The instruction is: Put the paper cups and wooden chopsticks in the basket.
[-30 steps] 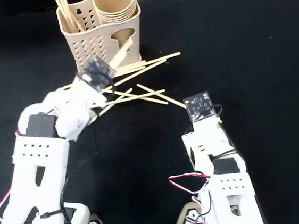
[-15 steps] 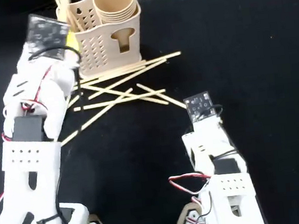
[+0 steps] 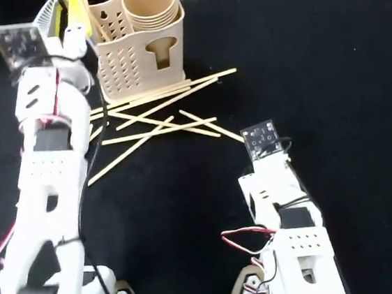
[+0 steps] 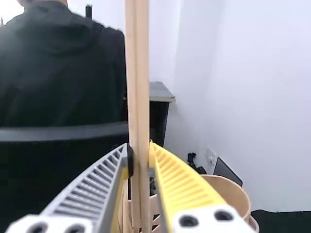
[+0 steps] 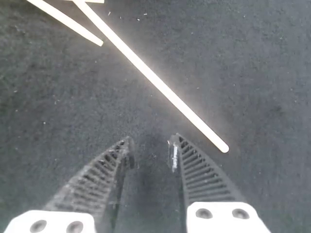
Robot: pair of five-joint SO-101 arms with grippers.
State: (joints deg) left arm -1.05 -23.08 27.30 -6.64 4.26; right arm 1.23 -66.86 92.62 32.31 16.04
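Note:
A beige slotted basket (image 3: 145,54) stands at the back of the black table, with a stack of paper cups (image 3: 150,4) in its right compartment and some chopsticks (image 3: 96,25) in its left. Several wooden chopsticks (image 3: 158,116) lie scattered in front of it. My left gripper (image 3: 59,10) is raised beside the basket's left side. In the left wrist view it (image 4: 138,150) is shut on two upright chopsticks (image 4: 136,73), with a cup rim (image 4: 228,187) below. My right gripper (image 5: 150,145) hovers low over the cloth, open and holding nothing, just short of one chopstick (image 5: 150,75).
The right arm (image 3: 262,143) sits near the table's middle front, by the end of the chopstick pile. A person in a dark hooded top (image 4: 58,73) is behind the table. Black cloth stretches bare to the right of the basket.
My left arm has lifted from the chopstick pile in front of the basket and swung up and left to the basket's left side, carrying chopsticks. The right arm has stayed still.

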